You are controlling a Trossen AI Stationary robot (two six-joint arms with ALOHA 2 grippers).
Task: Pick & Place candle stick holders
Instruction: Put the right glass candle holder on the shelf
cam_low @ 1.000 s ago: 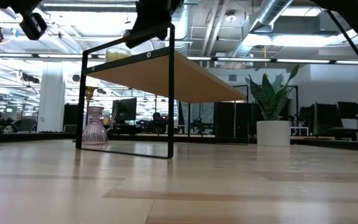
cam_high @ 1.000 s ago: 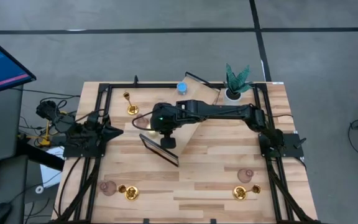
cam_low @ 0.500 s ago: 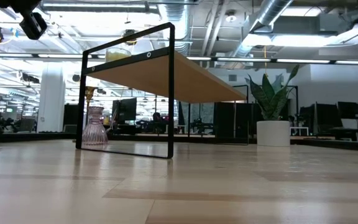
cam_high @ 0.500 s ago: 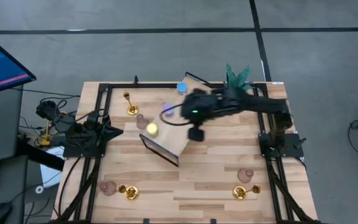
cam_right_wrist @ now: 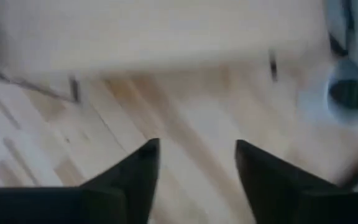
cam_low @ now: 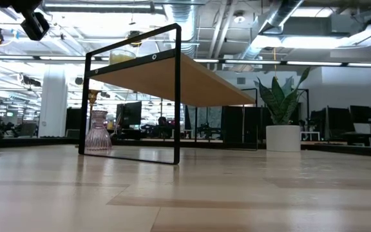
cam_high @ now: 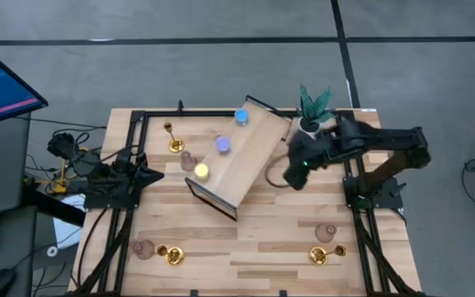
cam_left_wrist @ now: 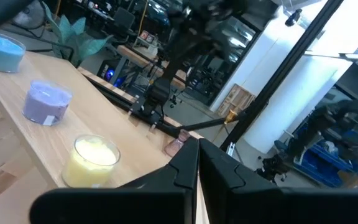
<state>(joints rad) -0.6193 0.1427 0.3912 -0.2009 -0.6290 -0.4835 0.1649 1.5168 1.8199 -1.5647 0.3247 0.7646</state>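
Observation:
A wooden shelf (cam_high: 239,161) with a black frame stands mid-table. The blue (cam_high: 242,117), violet (cam_high: 223,145) and yellow (cam_high: 202,172) candles sit in a row on its top. Gold (cam_high: 171,137) and pink (cam_high: 188,159) holders stand on the table left of it, with more pairs near left (cam_high: 144,248) and near right (cam_high: 320,256). My right gripper (cam_high: 293,175) hovers right of the shelf, open and empty (cam_right_wrist: 197,155). My left gripper (cam_high: 151,175) waits at the left, shut (cam_left_wrist: 197,163).
A green plant in a white pot (cam_high: 310,115) stands at the far right, just beyond my right gripper. Black rails (cam_high: 130,206) run along both table sides. Bare wood lies between the shelf and the near edge.
My right gripper has left the shelf's left end, where the yellow candle now shows uncovered. It has swept up and toward the table's right edge, rolling as it went, and now hangs off the shelf's right side near the plant.

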